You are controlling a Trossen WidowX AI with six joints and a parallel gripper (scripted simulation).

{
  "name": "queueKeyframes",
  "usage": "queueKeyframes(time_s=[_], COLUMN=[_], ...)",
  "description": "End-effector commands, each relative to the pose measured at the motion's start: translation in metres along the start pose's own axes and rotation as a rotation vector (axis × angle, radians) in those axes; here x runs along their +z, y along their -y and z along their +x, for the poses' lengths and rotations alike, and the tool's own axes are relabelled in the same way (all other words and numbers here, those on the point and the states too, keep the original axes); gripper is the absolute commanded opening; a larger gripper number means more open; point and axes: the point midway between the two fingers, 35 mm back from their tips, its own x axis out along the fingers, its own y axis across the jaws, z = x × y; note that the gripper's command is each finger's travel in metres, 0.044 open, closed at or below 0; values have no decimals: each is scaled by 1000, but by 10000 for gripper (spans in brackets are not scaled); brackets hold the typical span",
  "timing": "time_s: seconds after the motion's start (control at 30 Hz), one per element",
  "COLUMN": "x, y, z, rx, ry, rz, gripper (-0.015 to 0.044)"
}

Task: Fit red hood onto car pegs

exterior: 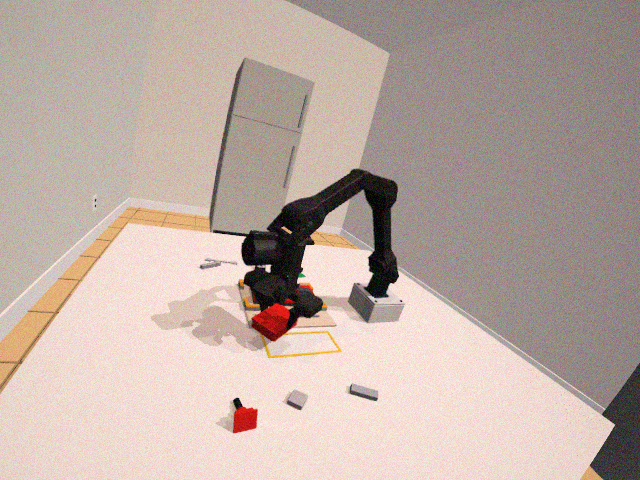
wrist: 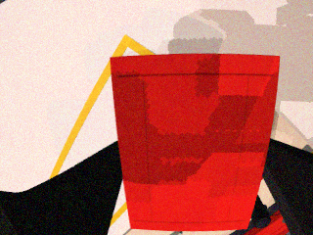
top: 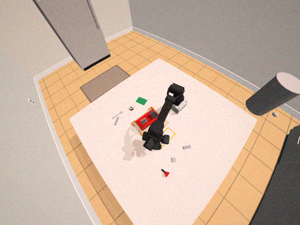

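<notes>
The red hood (exterior: 270,321) (wrist: 186,113) is between the fingers of my gripper (exterior: 283,310) (wrist: 191,147); the fingers press its two long sides. It is slightly above the table, its shadow beside it, near the left end of the yellow outline (top: 171,131) (exterior: 305,354) (wrist: 89,107). In the top view the arm hides nearly all of it. The red chassis (top: 143,126) sits in the jig, a tan board with orange corner brackets (top: 151,108). The grey engine block (top: 144,120) is on its deck. The pegs are too small to make out, and the hood's corner holes do not show.
A red and black object (top: 166,173) (exterior: 245,419) and two grey blocks (top: 186,146) (top: 173,160) lie in front. A green sheet (top: 141,101), a small round part (top: 131,108), a wrench (top: 117,114) and a grey bar (top: 116,121) lie beyond the jig.
</notes>
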Motion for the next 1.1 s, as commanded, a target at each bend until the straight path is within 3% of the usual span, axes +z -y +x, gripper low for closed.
queueKeyframes(time_s=[0.0,0.53,1.07], x=[3,2,-38], y=[1,1,48], z=[-16,-58,-57], rx=[-6,-6,-2], ry=[12,12,20], rz=[-2,-2,190], gripper=[0,0,0])
